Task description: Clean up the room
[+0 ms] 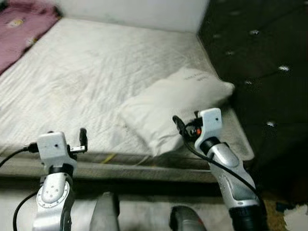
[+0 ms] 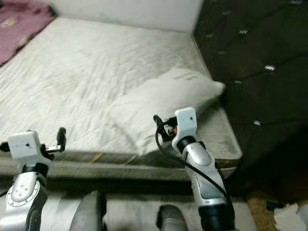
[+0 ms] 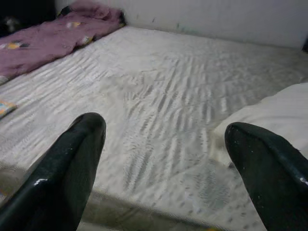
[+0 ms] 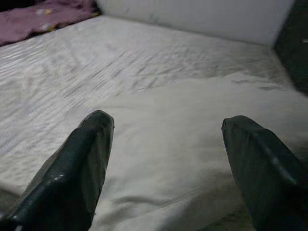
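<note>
Diagonally across the mattress (image 1: 96,72) lies the pillow (image 1: 173,103); both grippers' fingers (image 4: 86,159) spread apart.

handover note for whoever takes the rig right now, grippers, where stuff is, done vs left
Left gripper: open, holding nothing, raised at the near edge of the mattress.
Right gripper: open, holding nothing, pointed at the white pillow just ahead of it.
Pillow lies askew near the mattress's front right corner, beside the dark headboard. Pink blanket is bunched at the far left.
Done: nothing grasped yet.
Left: probably take the pillow and straighten it, then the blanket.
</note>
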You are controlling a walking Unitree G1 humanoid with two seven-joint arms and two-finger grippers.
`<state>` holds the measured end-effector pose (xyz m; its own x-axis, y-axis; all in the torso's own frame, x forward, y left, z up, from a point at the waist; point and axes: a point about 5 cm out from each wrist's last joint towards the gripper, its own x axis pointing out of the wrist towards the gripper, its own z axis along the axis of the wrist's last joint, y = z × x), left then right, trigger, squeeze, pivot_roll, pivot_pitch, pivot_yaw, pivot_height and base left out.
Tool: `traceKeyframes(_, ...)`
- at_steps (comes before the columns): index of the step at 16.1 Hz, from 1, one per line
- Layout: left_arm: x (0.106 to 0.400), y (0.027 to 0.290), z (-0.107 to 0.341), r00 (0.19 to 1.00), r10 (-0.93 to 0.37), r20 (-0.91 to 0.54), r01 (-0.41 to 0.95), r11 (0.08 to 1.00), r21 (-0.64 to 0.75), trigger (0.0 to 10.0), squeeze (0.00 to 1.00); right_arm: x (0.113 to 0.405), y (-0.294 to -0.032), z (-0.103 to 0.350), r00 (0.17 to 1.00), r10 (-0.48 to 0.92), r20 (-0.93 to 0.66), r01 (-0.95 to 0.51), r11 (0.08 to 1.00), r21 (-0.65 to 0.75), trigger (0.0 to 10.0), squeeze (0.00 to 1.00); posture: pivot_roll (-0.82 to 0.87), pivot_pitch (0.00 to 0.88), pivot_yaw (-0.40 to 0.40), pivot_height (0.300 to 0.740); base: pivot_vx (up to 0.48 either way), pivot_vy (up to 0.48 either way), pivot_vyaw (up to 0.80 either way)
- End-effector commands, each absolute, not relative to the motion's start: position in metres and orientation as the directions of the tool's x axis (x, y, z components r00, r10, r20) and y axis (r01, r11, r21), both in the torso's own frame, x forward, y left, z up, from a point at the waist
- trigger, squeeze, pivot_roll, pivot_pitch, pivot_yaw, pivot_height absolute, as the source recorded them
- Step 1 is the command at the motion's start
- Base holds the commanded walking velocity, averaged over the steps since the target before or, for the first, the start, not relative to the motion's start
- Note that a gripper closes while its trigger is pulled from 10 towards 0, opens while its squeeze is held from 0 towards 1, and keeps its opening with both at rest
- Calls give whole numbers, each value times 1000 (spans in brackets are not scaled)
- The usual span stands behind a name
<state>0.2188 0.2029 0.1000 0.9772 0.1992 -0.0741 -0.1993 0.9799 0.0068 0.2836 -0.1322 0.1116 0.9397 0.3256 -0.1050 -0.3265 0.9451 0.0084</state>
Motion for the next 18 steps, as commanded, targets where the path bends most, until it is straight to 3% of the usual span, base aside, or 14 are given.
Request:
traceKeyframes(1,221,196,102,983,172,-67,-173,985,-12,10000,0,285,-141,113,951,294,-101,-296,955,-4,10000,0,-62,0,-84,652,281,0,0)
traceKeyframes(4,221,196,102,984,168,-67,-168,986,-9,10000,0,285,-141,113,952,290,-99,-291,957,-3,10000,0,-63,0,-82,652,306,0,0)
traceKeyframes(9,222,196,101,982,172,-72,-173,985,-13,10000,0,286,-141,113,951,294,-99,-295,955,3,10000,0,-63,0,-80,652,0,0,0)
traceKeyframes(14,222,198,101,978,192,-79,-194,981,-20,10000,0,286,-140,113,949,300,-100,-301,954,5,10000,0,-64,0,-82,597,0,0,0)
traceKeyframes(18,222,199,101,976,202,-80,-204,979,-17,10000,0,287,-140,112,948,301,-107,-302,953,9,10000,0,-65,0,-84,597,0,0,0)
